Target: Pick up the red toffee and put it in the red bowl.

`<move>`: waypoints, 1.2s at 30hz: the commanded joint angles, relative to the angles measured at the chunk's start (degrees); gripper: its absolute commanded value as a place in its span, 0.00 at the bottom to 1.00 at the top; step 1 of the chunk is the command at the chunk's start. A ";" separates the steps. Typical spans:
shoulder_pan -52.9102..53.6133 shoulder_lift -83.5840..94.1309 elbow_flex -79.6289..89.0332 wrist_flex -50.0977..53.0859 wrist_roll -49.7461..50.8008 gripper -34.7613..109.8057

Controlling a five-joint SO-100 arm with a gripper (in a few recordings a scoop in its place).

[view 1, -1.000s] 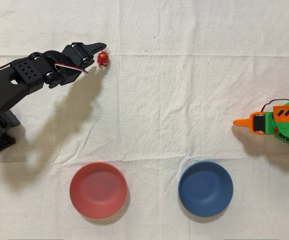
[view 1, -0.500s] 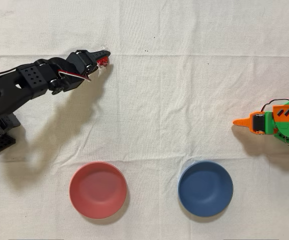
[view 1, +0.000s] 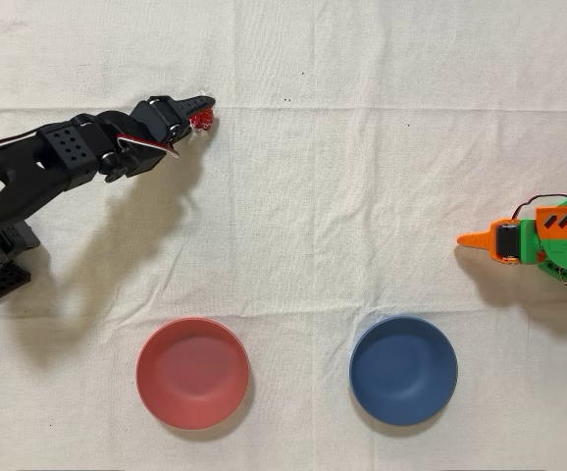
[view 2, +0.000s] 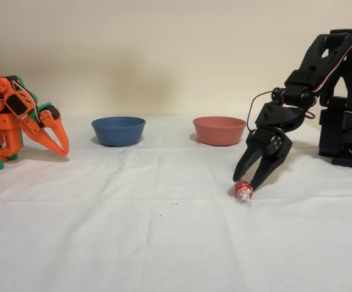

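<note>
The red toffee [view 2: 243, 190] lies on the white cloth, its clear wrapper end pointing toward the camera in the fixed view. My black gripper [view 2: 245, 181] points down over it, open, with one fingertip on each side of the candy and close to it. From overhead the gripper [view 1: 197, 110] sits at the upper left and covers part of the toffee [view 1: 203, 119], leaving much of its red visible. The red bowl [view 1: 192, 373] is empty near the lower edge, well away from the gripper, and it stands behind the gripper in the fixed view [view 2: 219, 130].
A dark blue bowl [view 1: 403, 370] sits to the right of the red one in the overhead view. The idle orange arm [view 1: 539, 240] rests at the right edge. My arm's base [view 2: 346, 143] stands at the right in the fixed view.
The gripper moved forward and down over the toffee, which lay fully exposed beside the fingertip a second ago. In the last half second it has barely shifted.
</note>
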 commanded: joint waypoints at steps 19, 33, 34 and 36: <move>-1.49 -3.34 -5.80 0.26 -1.23 0.33; -2.37 -0.62 -2.99 0.44 -1.41 0.30; -2.37 -0.18 -2.64 0.44 -1.41 0.30; -2.29 1.14 -1.67 0.62 -1.41 0.30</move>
